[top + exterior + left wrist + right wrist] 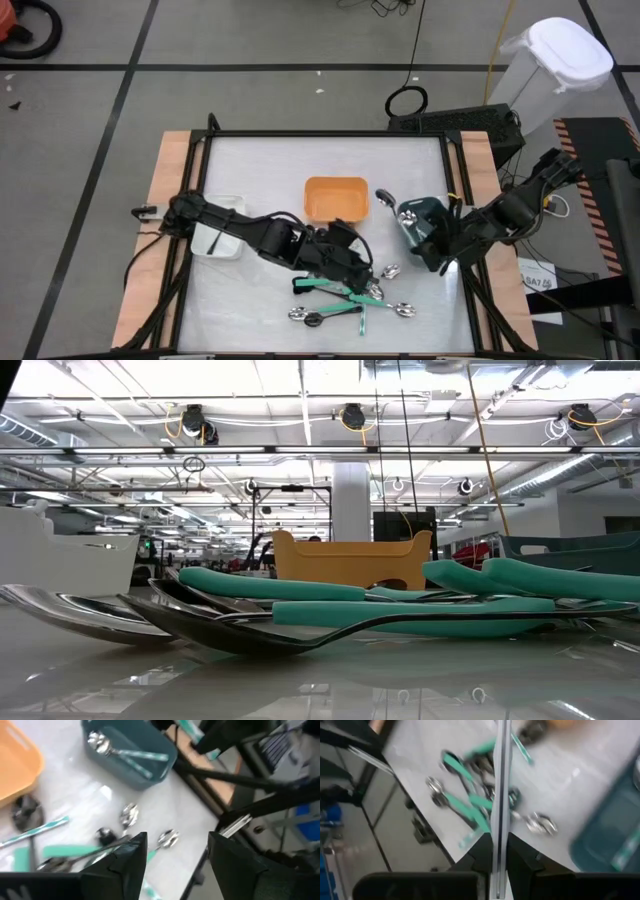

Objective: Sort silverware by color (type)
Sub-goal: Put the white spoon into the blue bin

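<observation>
Glossy silver-headed silverware (345, 298) with matte teal handles lies heaped at the table's near edge, below the orange bin (336, 198). My left gripper (172, 852) hangs spread above it; my right gripper (498, 851) pinches a thin pale handle.

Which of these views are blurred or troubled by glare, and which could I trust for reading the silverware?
High view: sharp, evenly lit, the silverware pile readable though small. Low view: near spoons crisp, ceiling lights mirrored in the table. Left wrist view: motion-smeared, the dark teal bin soft. Right wrist view: heavily streaked; a pale utensil stands between the right gripper's shut fingers.
</observation>
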You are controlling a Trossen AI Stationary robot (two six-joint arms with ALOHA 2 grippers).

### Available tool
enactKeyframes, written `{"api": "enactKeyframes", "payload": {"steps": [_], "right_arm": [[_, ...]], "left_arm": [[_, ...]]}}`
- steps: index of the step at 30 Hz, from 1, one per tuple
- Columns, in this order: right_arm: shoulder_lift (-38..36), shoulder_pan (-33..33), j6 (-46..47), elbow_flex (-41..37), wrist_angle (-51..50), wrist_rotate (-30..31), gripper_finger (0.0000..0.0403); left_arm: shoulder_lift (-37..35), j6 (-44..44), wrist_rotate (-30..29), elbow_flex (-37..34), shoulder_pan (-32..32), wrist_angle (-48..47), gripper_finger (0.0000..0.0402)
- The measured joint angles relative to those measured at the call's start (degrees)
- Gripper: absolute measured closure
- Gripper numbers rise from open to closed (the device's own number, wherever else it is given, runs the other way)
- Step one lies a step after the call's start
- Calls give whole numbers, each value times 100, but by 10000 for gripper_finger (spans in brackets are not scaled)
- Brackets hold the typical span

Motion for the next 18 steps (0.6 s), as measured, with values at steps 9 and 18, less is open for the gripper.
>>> {"api": "enactKeyframes", "payload": {"steps": [9, 18], "right_arm": [[-173, 337, 661, 0, -1205, -961, 372], [-264, 377, 869, -388, -2349, -1702, 372]], "left_arm": [[-244, 403, 2, -2, -196, -1123, 195], [-330, 1138, 147, 0, -44, -1953, 195]]}}
